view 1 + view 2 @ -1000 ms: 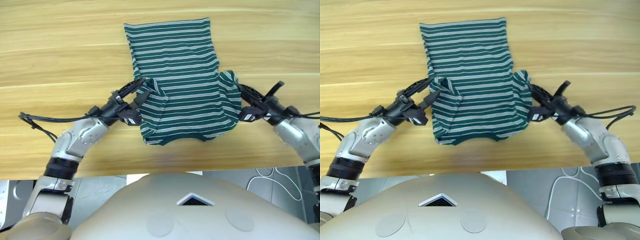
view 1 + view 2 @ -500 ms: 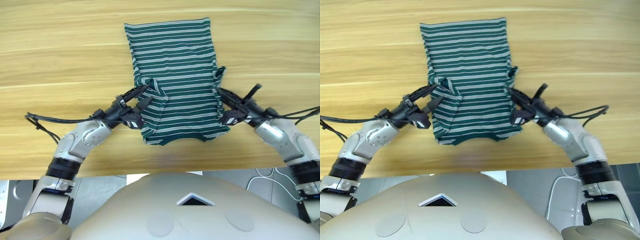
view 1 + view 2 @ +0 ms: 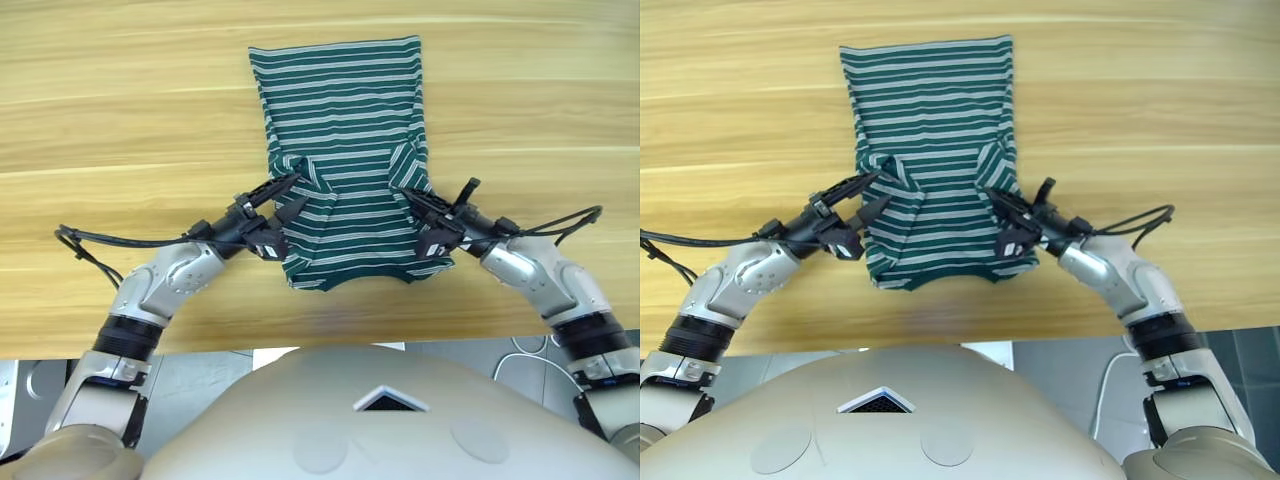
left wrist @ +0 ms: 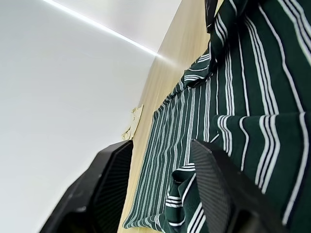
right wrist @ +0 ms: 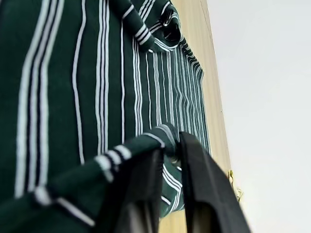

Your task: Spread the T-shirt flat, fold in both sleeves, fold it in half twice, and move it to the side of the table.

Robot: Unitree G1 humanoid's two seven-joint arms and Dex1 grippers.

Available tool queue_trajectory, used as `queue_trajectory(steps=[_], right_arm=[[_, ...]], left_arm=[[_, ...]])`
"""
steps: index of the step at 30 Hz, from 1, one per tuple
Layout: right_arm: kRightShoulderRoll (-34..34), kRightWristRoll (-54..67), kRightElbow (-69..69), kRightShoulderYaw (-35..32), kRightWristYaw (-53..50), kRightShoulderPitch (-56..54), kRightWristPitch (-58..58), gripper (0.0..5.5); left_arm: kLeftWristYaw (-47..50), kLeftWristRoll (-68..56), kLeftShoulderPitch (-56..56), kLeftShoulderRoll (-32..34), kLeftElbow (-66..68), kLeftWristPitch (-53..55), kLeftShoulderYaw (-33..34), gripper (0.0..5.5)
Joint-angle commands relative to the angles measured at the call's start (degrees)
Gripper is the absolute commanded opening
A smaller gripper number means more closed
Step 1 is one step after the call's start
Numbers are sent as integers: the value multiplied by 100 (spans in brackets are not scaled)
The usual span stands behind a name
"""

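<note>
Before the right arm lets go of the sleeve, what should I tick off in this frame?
1. Right gripper shut on the right sleeve: ok.
2. Right sleeve lying flat on the T-shirt: not ok, it is bunched up at the fingertips.
3. Left sleeve folded in: ok.
4. Left gripper open: ok. Clear of the cloth: cannot tell.
5. Far hem flat on the table: ok.

A light wooden table (image 3: 120, 120) with long grain lines is seen across the view. A grey tiled floor (image 3: 195, 385) is shown below its near edge. A plain white wall (image 4: 58, 73) is crossed by a bright strip of light (image 4: 97, 24)
</note>
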Motion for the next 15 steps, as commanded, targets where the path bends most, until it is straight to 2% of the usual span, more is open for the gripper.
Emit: queue_trajectory(steps=[1, 7, 10, 15], right_arm=[[-41, -39, -8, -51, 53, -85, 18, 124], [-68, 9, -5, -63, 109, -59, 42, 227], [-96, 200, -115, -199, 131, -46, 55, 232], [21, 966, -470, -1012, -103, -258, 196, 232]], left_arm=[[-225, 11, 4, 108, 134, 25, -117, 227], [-969, -31, 87, 231, 429, 66, -631, 227], [-1322, -64, 105, 360, 531, 167, -776, 227], [-1518, 14, 71, 805, 783, 421, -646, 227]])
